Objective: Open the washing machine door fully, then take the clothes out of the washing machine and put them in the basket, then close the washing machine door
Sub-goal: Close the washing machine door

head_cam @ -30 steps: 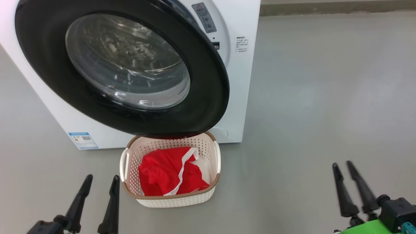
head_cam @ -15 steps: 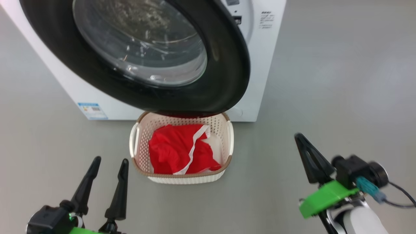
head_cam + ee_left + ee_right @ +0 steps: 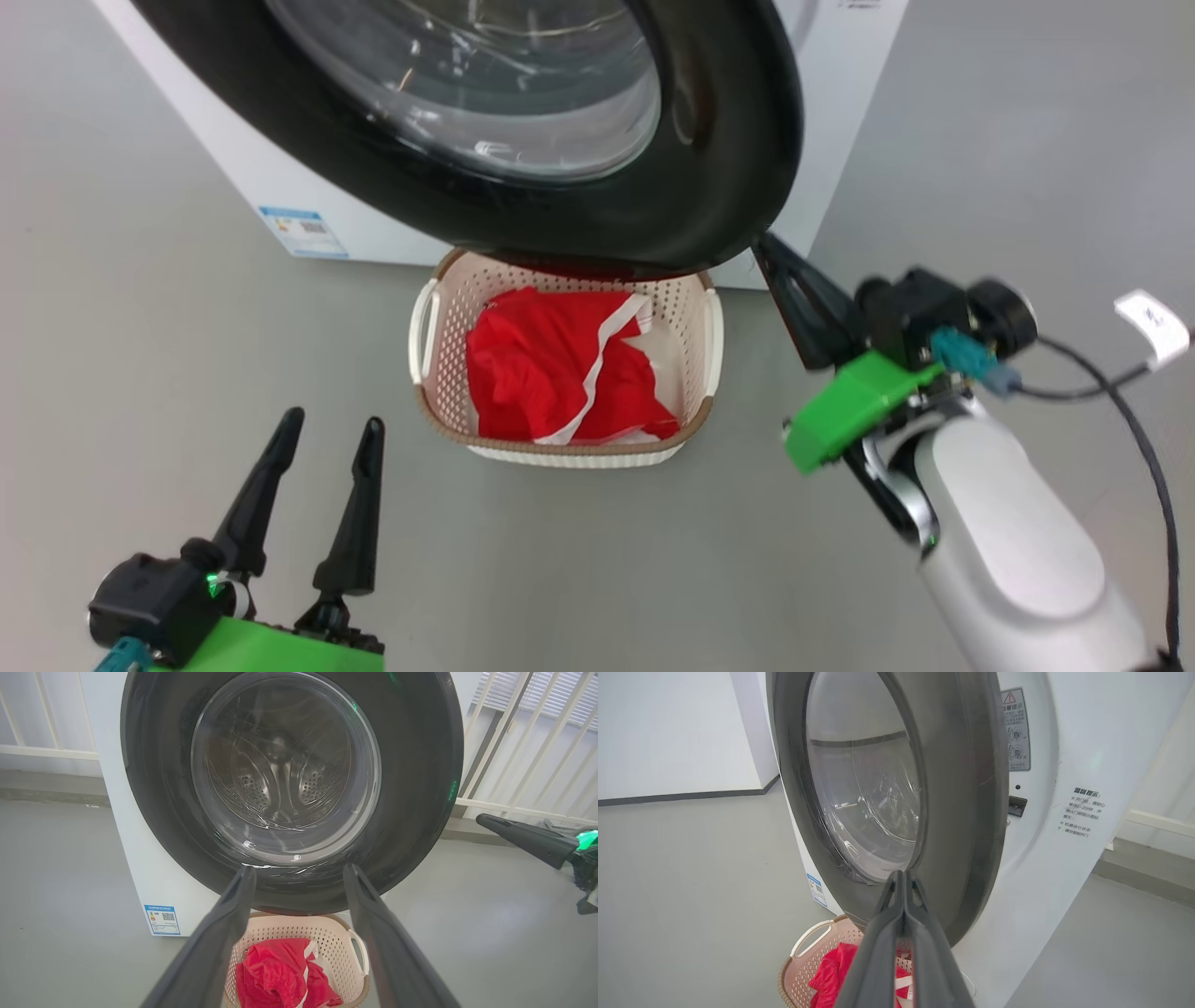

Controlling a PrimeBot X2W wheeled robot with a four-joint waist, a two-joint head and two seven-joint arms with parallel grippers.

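The washing machine door [image 3: 728, 140], black-rimmed with a bulging glass bowl, stands partly swung out from the white washing machine [image 3: 840, 140] and overhangs the basket [image 3: 428, 327]. Red clothes [image 3: 551, 373] with white trim lie inside the basket on the floor. My right gripper [image 3: 761, 243] is shut on nothing, its tip right beside the door's lower right rim. In the right wrist view its closed fingertips [image 3: 901, 876] point at the door's rim [image 3: 966, 812]. At the lower left my left gripper [image 3: 333, 420] stands open and empty, short of the basket.
Grey floor [image 3: 140, 327] spreads around the machine and basket. A black cable with a white tag [image 3: 1153, 322] trails from my right wrist. White railings [image 3: 514, 742] stand behind the machine. The left wrist view looks through the door glass [image 3: 285, 765] into the drum.
My right gripper has shut and moved toward the door's lower right rim. The head camera has shifted, so the machine sits higher in view. The left gripper stays open.
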